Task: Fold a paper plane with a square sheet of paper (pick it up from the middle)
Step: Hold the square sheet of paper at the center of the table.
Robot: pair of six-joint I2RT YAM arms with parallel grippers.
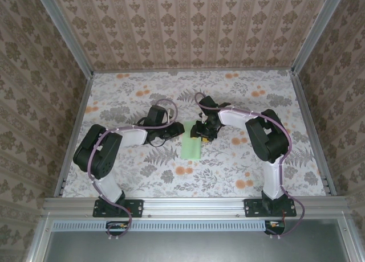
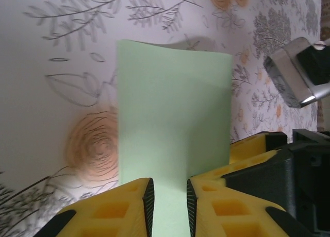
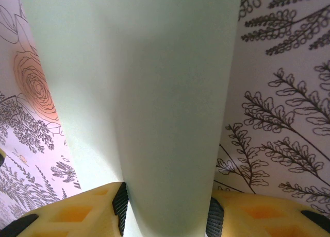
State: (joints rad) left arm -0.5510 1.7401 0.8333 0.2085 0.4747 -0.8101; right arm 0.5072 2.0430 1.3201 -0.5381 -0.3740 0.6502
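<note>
While the square sheet of paper (image 1: pixel 192 143) sits in the middle of the tabletop (image 1: pixel 256 165), the right gripper (image 3: pixel 166 206) is half open at its hump and the left gripper (image 2: pixel 170 188) has its jaws a little apart over it. Probably the first fold; next, press it flat.

Damask-patterned beige walls (image 1: pixel 194 28), orange-and-grey floral tablecloth (image 1: pixel 239 165), aluminium frame rails (image 1: pixel 194 205), soft even light.

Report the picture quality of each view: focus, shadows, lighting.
Top external: even light, sharp throughout, the square sheet of paper clear. Left wrist: tablecloth flower beside the sheet blurred, soft shadow past its far edge. Right wrist: sheet very close, shaded softly down its curve.
</note>
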